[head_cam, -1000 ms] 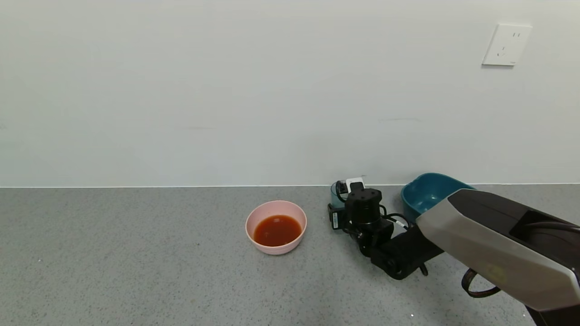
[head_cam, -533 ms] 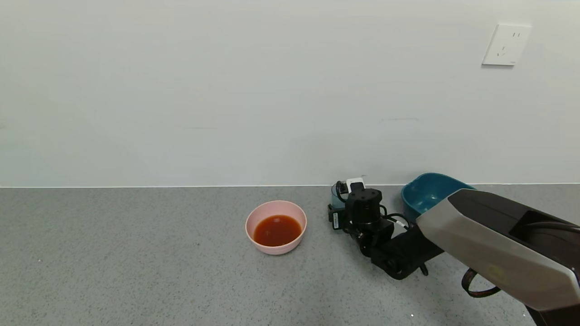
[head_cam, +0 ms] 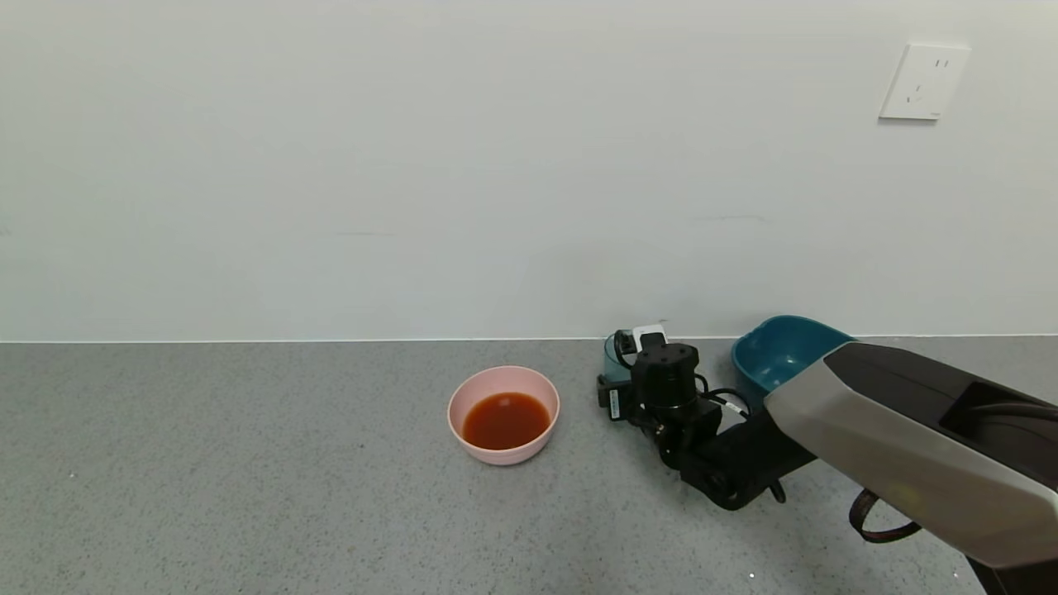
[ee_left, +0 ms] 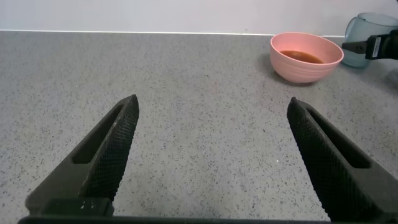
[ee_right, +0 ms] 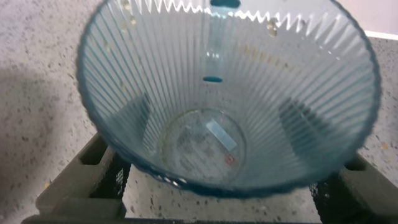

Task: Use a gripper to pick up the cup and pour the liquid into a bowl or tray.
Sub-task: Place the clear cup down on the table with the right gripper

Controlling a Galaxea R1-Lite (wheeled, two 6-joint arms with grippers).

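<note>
The pale teal ribbed cup [head_cam: 612, 354] stands upright and empty on the grey counter near the wall. It fills the right wrist view [ee_right: 224, 93], seen from above. My right gripper [head_cam: 630, 362] is around it, with its fingers [ee_right: 93, 171] spread wide on either side of the cup's foot, open. The pink bowl [head_cam: 457, 406], to the left of the cup, holds the reddish-brown liquid [head_cam: 505, 420]. The left wrist view also shows the bowl [ee_left: 292, 67] and the cup [ee_left: 365, 31] far off. My left gripper [ee_left: 211, 106] is open and empty over bare counter, out of the head view.
A dark teal tub [head_cam: 777, 351] stands by the wall just right of the cup, behind my right arm. A white wall socket [head_cam: 924, 81] is high on the wall. The grey counter [head_cam: 248, 463] stretches wide to the left of the bowl.
My right arm has shifted slightly to the right. The cup and the bowl have stayed where they were.
</note>
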